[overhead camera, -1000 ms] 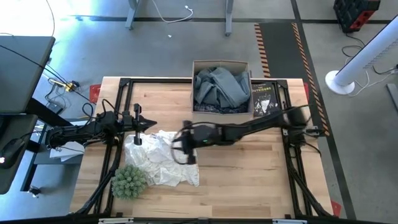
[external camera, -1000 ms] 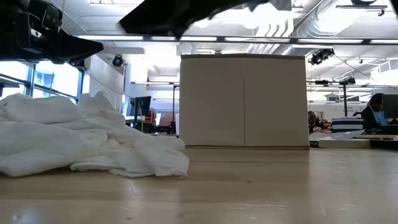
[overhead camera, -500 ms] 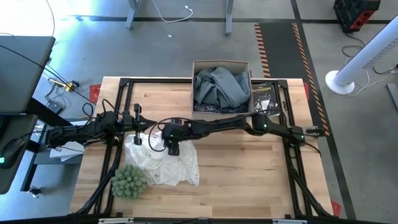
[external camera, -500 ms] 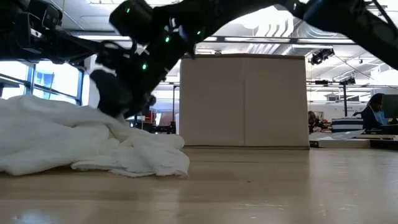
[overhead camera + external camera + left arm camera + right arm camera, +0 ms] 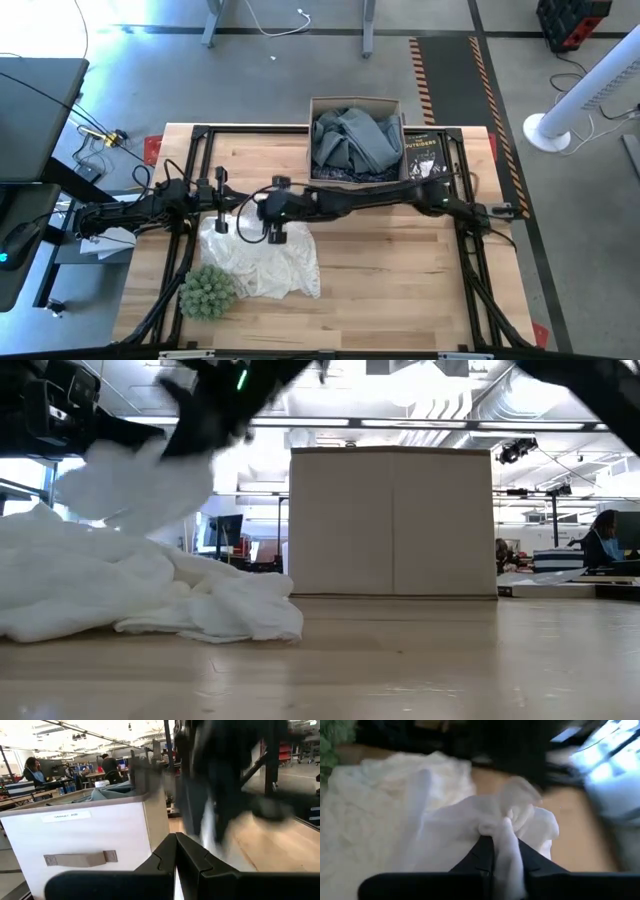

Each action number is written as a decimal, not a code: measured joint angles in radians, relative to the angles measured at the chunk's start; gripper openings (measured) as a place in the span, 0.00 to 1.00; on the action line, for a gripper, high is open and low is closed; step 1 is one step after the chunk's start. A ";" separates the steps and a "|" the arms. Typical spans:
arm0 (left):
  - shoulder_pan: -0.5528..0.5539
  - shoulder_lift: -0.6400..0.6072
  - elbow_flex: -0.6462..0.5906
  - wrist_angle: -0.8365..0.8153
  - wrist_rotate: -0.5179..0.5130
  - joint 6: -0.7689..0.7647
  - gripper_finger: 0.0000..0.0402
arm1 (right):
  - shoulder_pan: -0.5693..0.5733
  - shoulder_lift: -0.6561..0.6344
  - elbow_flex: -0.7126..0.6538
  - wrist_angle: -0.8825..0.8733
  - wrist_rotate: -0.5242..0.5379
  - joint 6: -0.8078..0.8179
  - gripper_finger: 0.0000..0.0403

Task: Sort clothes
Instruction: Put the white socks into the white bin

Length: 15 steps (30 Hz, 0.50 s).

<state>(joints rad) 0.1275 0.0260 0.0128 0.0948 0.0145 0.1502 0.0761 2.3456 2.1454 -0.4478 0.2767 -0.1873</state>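
A white garment (image 5: pixel 268 266) lies crumpled on the table's left half, next to a spiky green plant ball (image 5: pixel 207 291). My right arm reaches across the table, and my right gripper (image 5: pixel 273 233) is shut on a separate white cloth, which is raised above the garment (image 5: pixel 150 595). Grey and dark clothes (image 5: pixel 352 140) fill the cardboard box (image 5: pixel 357 103) at the far edge. My left gripper (image 5: pixel 236 201) waits shut and level at the left, just beyond the garment's far left corner. My right gripper pinches a gathered bunch of the separate white cloth (image 5: pixel 506 827) between its two fingers, several layers of it. The fingers slant down from the table's right side. The bunch (image 5: pixel 128 484) is lifted off the pile while the other white garment stays slack on the table.
A black book (image 5: pixel 424 157) lies to the right of the box. The box wall (image 5: pixel 85 835) stands in front of my left gripper (image 5: pixel 176 851). The table's near right part shows bare wood (image 5: pixel 400 280). People sit in the room beyond.
My right gripper has moved toward the table's left edge, dropped onto the white garment, taken hold of a separate white cloth and risen. That cloth is now pulled up; the garment has stayed on the table.
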 joint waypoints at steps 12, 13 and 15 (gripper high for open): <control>0.000 0.000 0.000 -0.001 0.000 0.000 0.00 | 0.002 -0.402 0.002 -0.346 0.501 -0.203 0.03; 0.000 0.000 0.000 -0.001 0.000 0.000 0.00 | -0.023 -0.425 0.002 -0.377 0.508 -0.192 0.03; 0.000 0.000 0.000 -0.001 0.000 0.000 0.00 | -0.087 -0.460 0.001 -0.434 0.490 -0.150 0.03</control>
<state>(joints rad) 0.1273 0.0261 0.0128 0.0940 0.0148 0.1501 -0.0108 1.8860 2.1460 -0.8821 0.7667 -0.3372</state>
